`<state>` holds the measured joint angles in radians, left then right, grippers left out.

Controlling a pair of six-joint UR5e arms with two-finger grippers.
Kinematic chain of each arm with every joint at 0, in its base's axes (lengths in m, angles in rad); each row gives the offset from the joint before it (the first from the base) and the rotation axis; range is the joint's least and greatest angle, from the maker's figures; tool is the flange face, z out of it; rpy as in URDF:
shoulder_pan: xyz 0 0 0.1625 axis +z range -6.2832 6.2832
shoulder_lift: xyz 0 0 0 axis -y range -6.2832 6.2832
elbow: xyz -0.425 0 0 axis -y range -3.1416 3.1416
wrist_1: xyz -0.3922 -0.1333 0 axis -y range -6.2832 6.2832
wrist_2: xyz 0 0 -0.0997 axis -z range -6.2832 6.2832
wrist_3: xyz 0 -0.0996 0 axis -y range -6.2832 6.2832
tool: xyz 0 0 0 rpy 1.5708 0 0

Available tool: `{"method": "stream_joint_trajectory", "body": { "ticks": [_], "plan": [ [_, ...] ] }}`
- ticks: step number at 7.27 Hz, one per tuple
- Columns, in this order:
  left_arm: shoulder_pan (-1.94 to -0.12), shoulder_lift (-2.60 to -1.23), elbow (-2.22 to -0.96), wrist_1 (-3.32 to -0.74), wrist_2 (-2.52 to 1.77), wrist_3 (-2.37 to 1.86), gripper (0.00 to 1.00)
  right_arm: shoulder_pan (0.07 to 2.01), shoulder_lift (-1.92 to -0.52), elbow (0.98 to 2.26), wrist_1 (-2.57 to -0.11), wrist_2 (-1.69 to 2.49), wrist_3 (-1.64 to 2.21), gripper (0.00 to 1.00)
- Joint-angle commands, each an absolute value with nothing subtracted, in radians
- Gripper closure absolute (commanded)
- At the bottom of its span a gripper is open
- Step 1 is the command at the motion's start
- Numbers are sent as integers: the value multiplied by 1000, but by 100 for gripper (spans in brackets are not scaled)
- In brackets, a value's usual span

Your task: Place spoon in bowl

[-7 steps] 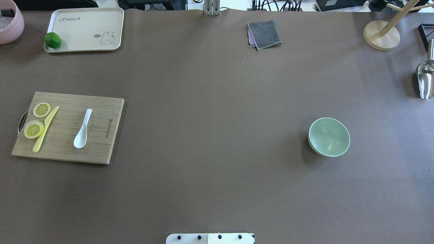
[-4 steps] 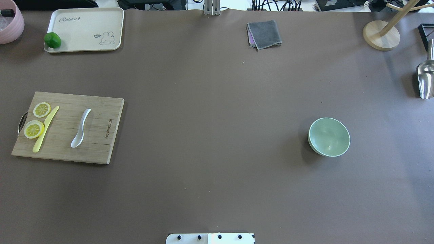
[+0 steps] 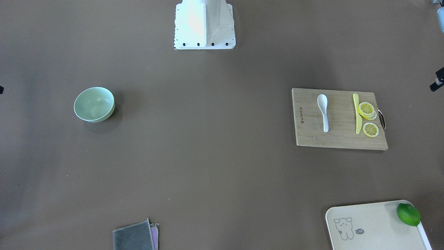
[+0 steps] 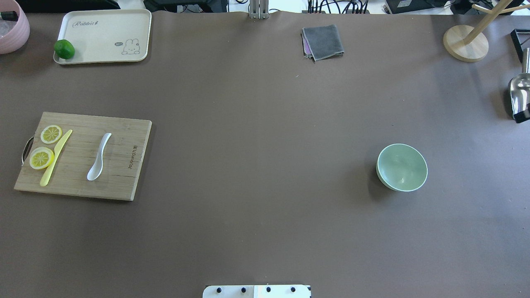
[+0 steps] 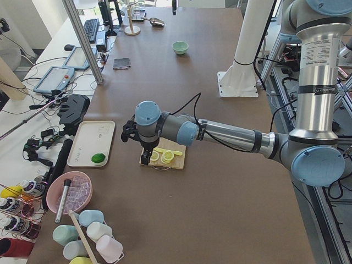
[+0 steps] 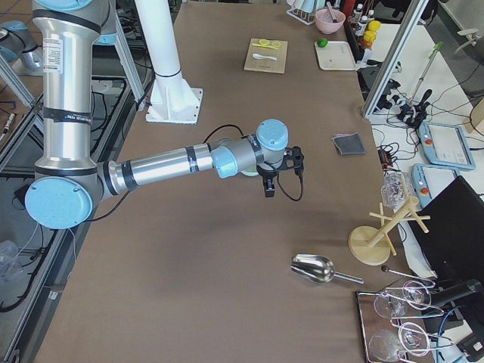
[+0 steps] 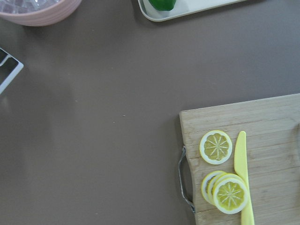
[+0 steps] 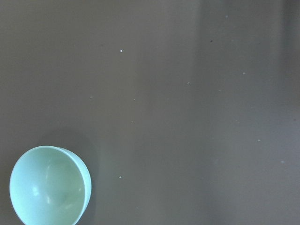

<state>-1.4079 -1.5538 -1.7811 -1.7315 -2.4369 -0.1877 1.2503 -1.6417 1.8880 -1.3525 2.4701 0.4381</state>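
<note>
The spoon [image 4: 98,157] lies on the cutting board [image 4: 120,174], well apart from the bowl [image 4: 401,167]. Whether the left gripper [image 5: 144,159] or the right gripper [image 6: 268,189] is spread or pressed together cannot be told.

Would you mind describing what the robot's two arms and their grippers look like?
Both the left arm and the right arm are silver-grey metal tubes with rounded pale-blue joint caps and printed labels on the upright segments. A thin black cable loops near each wrist. The left gripper and right gripper are small and black.
</note>
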Motion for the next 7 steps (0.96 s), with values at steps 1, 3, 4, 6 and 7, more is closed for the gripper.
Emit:
{"method": "stream_joint_trajectory", "body": {
  "ticks": [1, 3, 4, 6, 7],
  "plan": [
    [-1295, -1609, -1772, -1784, -2403, -380, 2, 1052, -1632, 1881, -1226, 2328, 634, 10],
    [-1221, -1644, -1766, -1787, -2345, -440, 2, 967, -1588, 1824, -1206, 2307, 686, 21],
    [-1189, -1669, -1758, -1787, -2342, -510, 2, 939, -1583, 1807, -1175, 2304, 686, 23],
    [-1140, -1686, -1753, -1787, -2310, -569, 2, 893, -1566, 1779, -1149, 2286, 686, 33],
    [-1137, -1698, -1740, -1789, -2306, -569, 2, 864, -1549, 1772, -1149, 2269, 710, 40]
  ]
}}
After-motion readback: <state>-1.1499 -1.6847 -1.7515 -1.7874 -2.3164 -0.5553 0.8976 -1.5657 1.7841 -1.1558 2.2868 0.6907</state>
